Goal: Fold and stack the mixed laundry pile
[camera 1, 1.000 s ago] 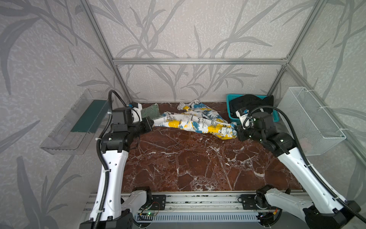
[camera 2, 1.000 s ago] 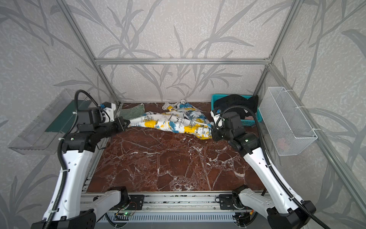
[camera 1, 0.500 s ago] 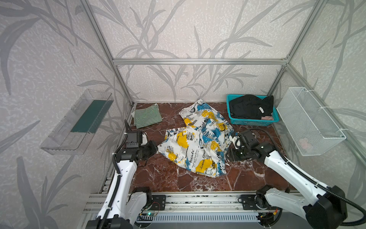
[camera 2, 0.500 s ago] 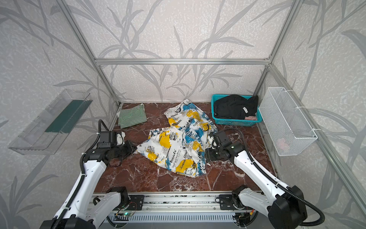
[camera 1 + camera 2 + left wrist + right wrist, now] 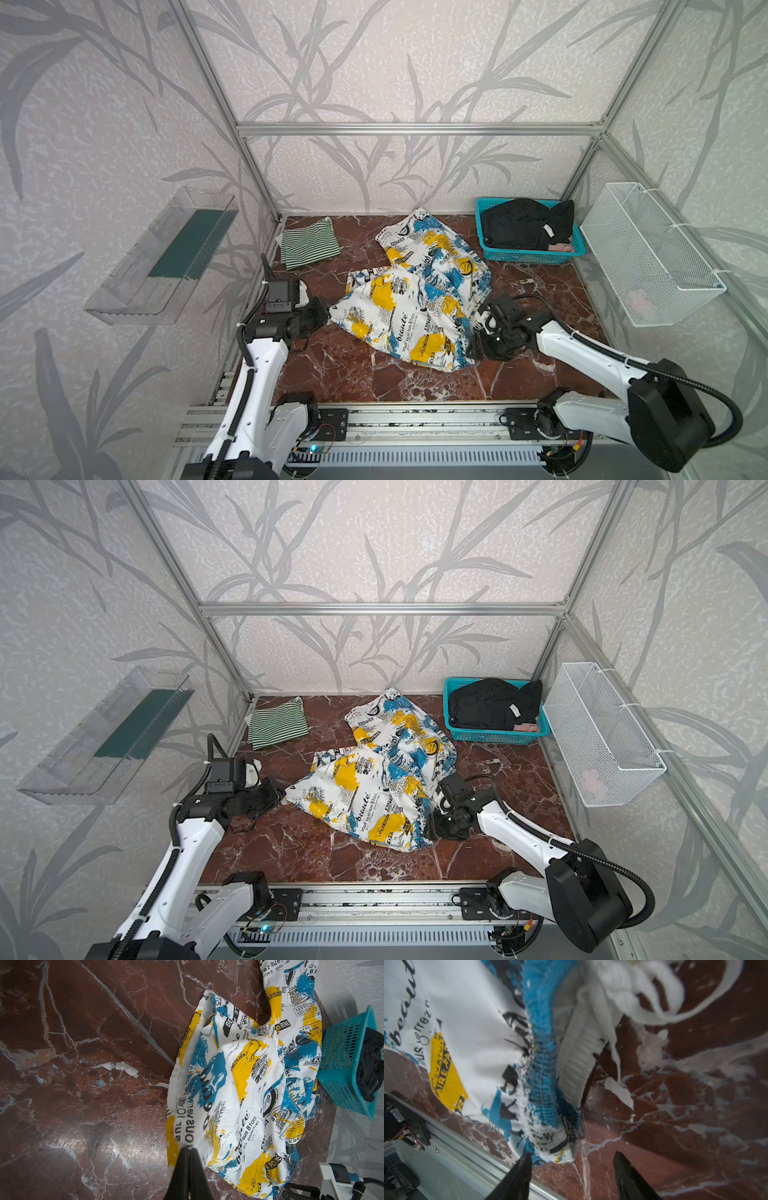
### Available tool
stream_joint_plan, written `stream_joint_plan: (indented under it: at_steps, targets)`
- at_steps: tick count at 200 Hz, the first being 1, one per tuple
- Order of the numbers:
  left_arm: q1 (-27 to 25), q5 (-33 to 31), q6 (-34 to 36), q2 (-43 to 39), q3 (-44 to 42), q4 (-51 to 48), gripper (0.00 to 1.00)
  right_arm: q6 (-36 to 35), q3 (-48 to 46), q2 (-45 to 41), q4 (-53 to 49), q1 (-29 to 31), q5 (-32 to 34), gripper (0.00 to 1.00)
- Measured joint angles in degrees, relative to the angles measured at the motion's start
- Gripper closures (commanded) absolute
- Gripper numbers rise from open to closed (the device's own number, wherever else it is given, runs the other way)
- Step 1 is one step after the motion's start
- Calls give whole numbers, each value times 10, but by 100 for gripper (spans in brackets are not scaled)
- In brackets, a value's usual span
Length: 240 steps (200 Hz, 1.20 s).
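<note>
The white garment with blue, yellow and black print point(image 5: 415, 299) point(image 5: 374, 779) lies spread and rumpled on the marble table. My left gripper point(image 5: 327, 314) point(image 5: 189, 1150) is shut on its hem at the left corner. My right gripper point(image 5: 473, 349) point(image 5: 572, 1154) stands open at the garment's right front corner, the bunched waistband point(image 5: 550, 1105) just ahead of its fingers and nothing between them. A folded green-and-white striped garment point(image 5: 309, 243) lies at the back left. A black garment point(image 5: 523, 226) and a small pinkish one point(image 5: 561, 247) sit in the teal basket point(image 5: 532, 255).
A white wire basket point(image 5: 648, 253) hangs on the right wall with something pink point(image 5: 640, 299) inside. A clear shelf point(image 5: 162, 257) juts from the left wall. The metal rail point(image 5: 415, 419) runs along the table's front edge.
Both arms came down from the back toward the front, and the printed garment, then stretched between them, now lies spread on the table. The right gripper opened and let go of it.
</note>
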Motion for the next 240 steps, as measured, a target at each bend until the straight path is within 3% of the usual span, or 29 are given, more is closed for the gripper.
stream_joint_plan:
  at_steps: [42,90,136,170,200,240]
  targets:
    - [0,-2,-3,0,-11,3,100,43,-53,-16,46,2,-40,39]
    - [0,-2,-5,-1,-11,8,100,88,-56,28,132,4,-74,46]
    - [0,-1,-6,-9,-11,8,100,114,-58,52,166,7,-61,88]
    - [0,-1,-9,-10,-11,7,100,86,-31,33,85,8,11,100]
    - [0,13,-5,-10,-11,3,100,43,54,-24,-36,8,94,100]
    - [0,41,16,-21,37,-39,100,-18,201,-80,-165,8,152,100]
